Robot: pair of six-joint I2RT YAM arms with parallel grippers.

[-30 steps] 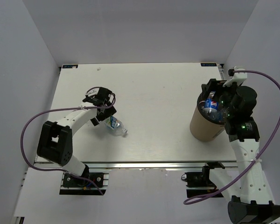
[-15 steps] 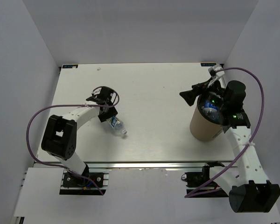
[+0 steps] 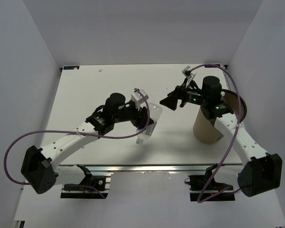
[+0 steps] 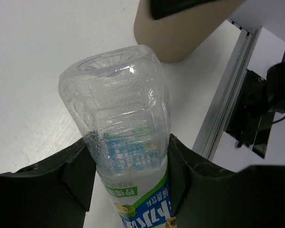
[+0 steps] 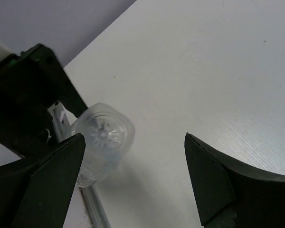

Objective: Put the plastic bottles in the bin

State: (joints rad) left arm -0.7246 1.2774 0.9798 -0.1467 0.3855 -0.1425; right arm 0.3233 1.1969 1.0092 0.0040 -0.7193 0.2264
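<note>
Left gripper (image 4: 128, 180): pinching 1 bottle (image 4: 116, 109) across its labelled middle, a finger (image 4: 78, 178) pressed on each side.
Bottle: clear, held over the middle of the table (image 3: 95, 80), its ribbed base pointing toward the bin (image 3: 206, 130), which stands well apart to the right (the cap end is hidden in the left wrist view).
Right gripper (image 3: 173, 100): spread wide and holding nothing, just left of the bin's top, facing the bottle's base.
Right wrist view: the bottle's round base shows between the 2 open fingers (image 5: 52, 180), with white table behind it.
Bin: upright near the table's right edge; the right arm covers most of its opening.
</note>
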